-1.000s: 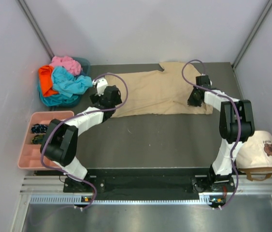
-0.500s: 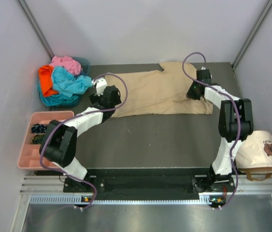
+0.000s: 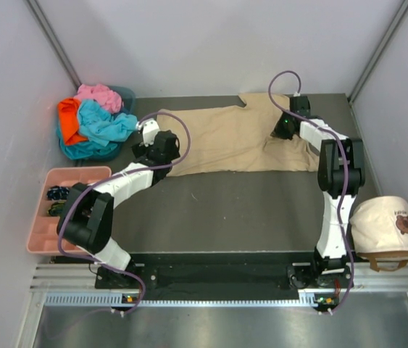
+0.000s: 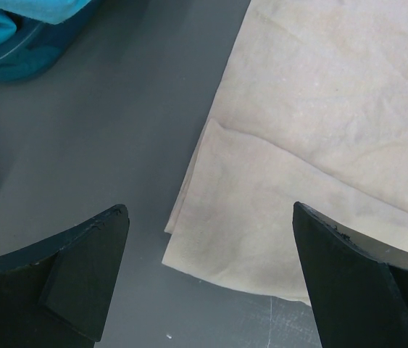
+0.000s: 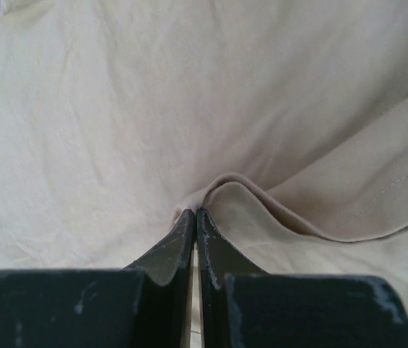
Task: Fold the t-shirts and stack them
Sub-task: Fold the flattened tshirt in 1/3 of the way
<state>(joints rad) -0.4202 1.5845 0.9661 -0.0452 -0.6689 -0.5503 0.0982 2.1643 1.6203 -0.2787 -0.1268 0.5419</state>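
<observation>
Right wrist view: the right claw [image 5: 195,212] is clenching a raised fold of the tan t-shirt [image 5: 117,109], having just moved deeper across it, so folding is starting. The left claw [image 4: 209,209] is hovering released over the corner nearest the coloured t-shirts [image 3: 95,116], on the tabletop [image 3: 247,203].

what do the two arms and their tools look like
The left arm and right arm have white links, black joints and a looping purple cable each. The left tool and right tool each carry two black wedge-shaped fingers with pale scuffs.
</observation>
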